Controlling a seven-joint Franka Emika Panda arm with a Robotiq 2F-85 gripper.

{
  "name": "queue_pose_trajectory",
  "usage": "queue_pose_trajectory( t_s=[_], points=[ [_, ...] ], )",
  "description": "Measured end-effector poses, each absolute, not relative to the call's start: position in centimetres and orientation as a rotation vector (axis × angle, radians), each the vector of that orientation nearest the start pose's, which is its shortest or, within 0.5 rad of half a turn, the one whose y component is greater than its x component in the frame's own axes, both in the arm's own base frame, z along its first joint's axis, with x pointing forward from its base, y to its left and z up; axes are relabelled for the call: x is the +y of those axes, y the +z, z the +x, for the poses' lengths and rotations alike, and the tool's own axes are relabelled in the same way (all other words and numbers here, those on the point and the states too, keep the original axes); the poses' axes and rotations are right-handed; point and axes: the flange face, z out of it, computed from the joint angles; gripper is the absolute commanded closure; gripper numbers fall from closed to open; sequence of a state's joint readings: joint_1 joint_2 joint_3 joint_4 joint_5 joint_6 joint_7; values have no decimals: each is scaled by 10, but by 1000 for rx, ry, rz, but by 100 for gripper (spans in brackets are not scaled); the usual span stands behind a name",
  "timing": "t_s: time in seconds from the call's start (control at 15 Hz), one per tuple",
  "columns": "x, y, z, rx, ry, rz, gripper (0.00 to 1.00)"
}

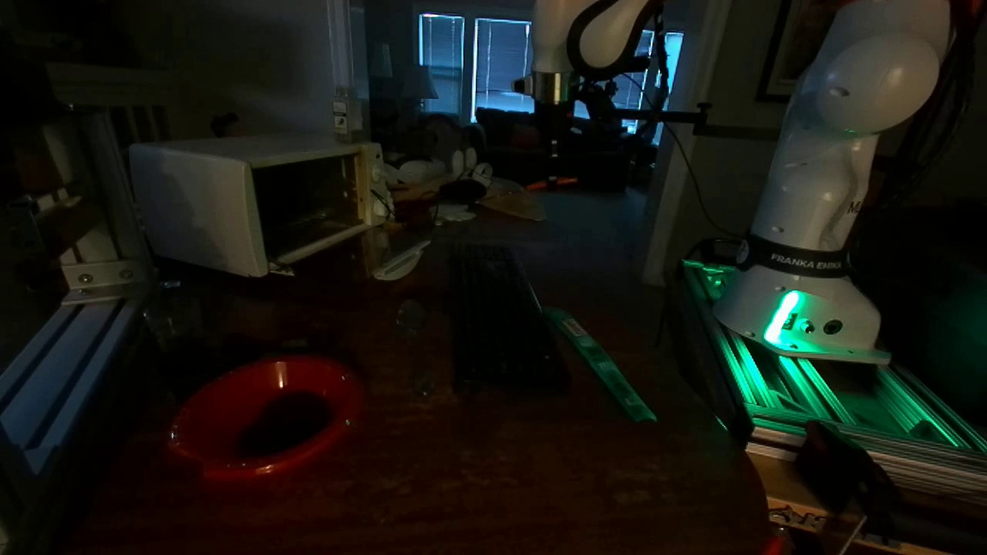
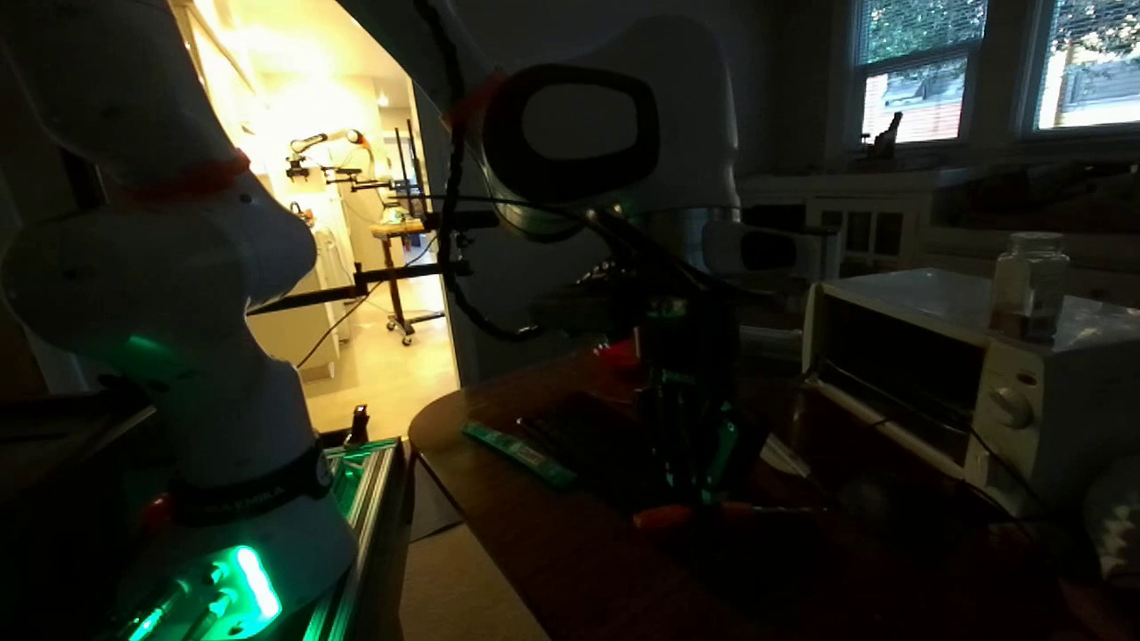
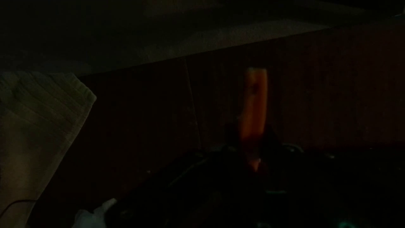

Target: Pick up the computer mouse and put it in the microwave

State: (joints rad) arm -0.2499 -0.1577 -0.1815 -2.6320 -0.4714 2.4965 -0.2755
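Observation:
The microwave, a white box with a dark open cavity at its front, shows in both exterior views (image 1: 193, 208) (image 2: 1082, 392). My gripper (image 2: 697, 499) is shut on an orange-handled tool (image 2: 661, 517) that looks like a screwdriver with a thin shaft. The gripper (image 1: 554, 173) holds it crosswise, apart from the microwave. In the wrist view the orange handle (image 3: 254, 104) sticks out from between the dark jaws (image 3: 253, 142). No computer mouse can be made out in these dark frames.
A red bowl (image 1: 339, 378) with a dark inside, a black keyboard (image 1: 501, 324) and a green strip (image 1: 605, 366) lie on the dark wooden table (image 1: 463, 478). A white object (image 1: 401, 262) lies by the microwave. A glass jar (image 2: 1029, 285) stands on the microwave.

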Motion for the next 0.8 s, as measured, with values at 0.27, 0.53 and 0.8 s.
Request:
queue_pose_trajectory(
  t_s=[0.27, 0.53, 0.8],
  points=[
    [-157, 302, 390, -437, 126, -3364, 95],
    [-144, 302, 393, -492, 131, -3358, 95],
    [-133, 303, 397, -541, 124, -3356, 95]
  ],
)
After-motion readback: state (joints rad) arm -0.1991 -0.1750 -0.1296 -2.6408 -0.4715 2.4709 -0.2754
